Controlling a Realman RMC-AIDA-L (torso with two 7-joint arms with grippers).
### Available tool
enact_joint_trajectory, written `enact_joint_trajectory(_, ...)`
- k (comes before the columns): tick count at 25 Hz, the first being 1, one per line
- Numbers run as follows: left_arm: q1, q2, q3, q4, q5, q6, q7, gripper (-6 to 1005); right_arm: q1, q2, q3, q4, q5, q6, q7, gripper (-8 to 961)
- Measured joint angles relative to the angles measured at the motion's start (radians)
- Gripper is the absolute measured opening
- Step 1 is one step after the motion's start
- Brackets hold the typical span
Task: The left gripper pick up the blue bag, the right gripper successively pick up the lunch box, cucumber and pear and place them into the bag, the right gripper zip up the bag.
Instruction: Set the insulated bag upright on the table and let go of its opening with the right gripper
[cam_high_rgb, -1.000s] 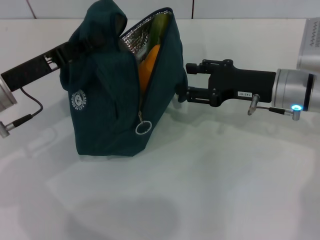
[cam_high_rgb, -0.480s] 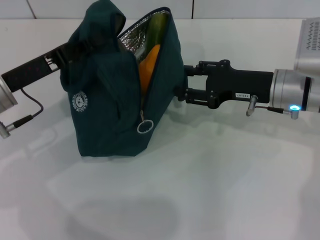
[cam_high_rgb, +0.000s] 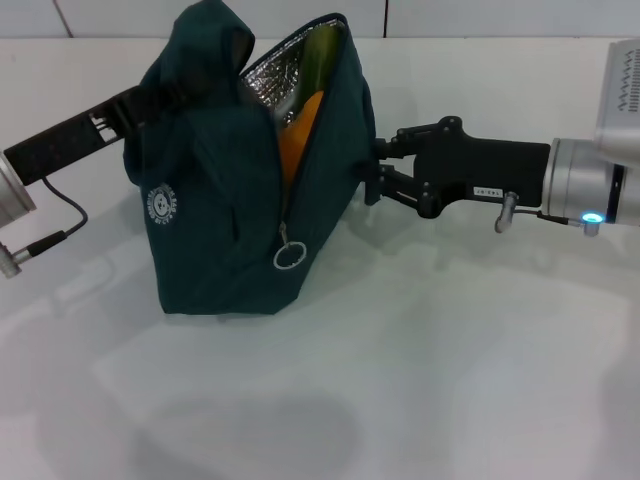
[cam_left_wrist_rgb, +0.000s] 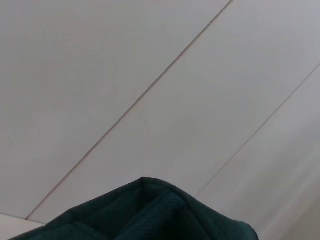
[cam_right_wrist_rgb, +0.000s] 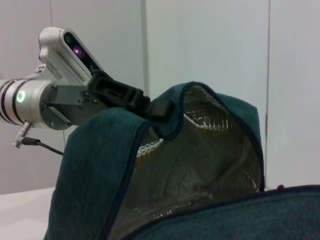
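A white table (cam_high_rgb: 420, 380) carries a dark teal blue bag (cam_high_rgb: 215, 230), standing upright left of centre with its mouth open. At the near end of the open zipper hangs a silver ring pull (cam_high_rgb: 287, 257), and a small white round logo (cam_high_rgb: 161, 203) marks the bag's left side. Inside the opening, against silver foil lining (cam_high_rgb: 268, 72), sits the yellow-orange pear (cam_high_rgb: 297, 130), with the green cucumber (cam_high_rgb: 318, 52) standing behind it toward the far end. The right gripper (cam_high_rgb: 377, 172) reaches in from the right, its fingers slightly apart and touching the bag's right wall; whether they pinch the fabric cannot be told. The left gripper (cam_right_wrist_rgb: 150, 106) comes in from the left at the bag's far upper edge, its fingers closed on the bag's top rim, holding it up
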Motion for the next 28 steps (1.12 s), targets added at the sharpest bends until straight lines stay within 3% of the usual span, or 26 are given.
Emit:
enact_joint_trajectory(5, -0.013, 0.0, 0.001, -0.009, 0.003, 0.001, 0.0, 37, -0.042, 0.0, -0.001, -0.016, 0.062, -0.042, -0.043, 217)
enact_joint_trajectory(13, -0.042, -0.001, 0.035, -0.033, 0.0, 0.004, 0.001, 38, -0.161, -0.002, -0.002, -0.161, 0.075, -0.139, -0.041, 163)
enact_joint_trajectory(22, -0.127, -0.003, 0.069, -0.161, -0.013, 0.001, 0.035, 37, -0.409, -0.028, -0.001, -0.51, 0.029, -0.253, 0.053, 129)
enact_joint_trajectory(28, -0.195, -0.007, 0.069, -0.249, -0.014, -0.007, 0.093, 40, -0.514, -0.046, 0.024, -0.616, 0.016, -0.258, 0.067, 115)
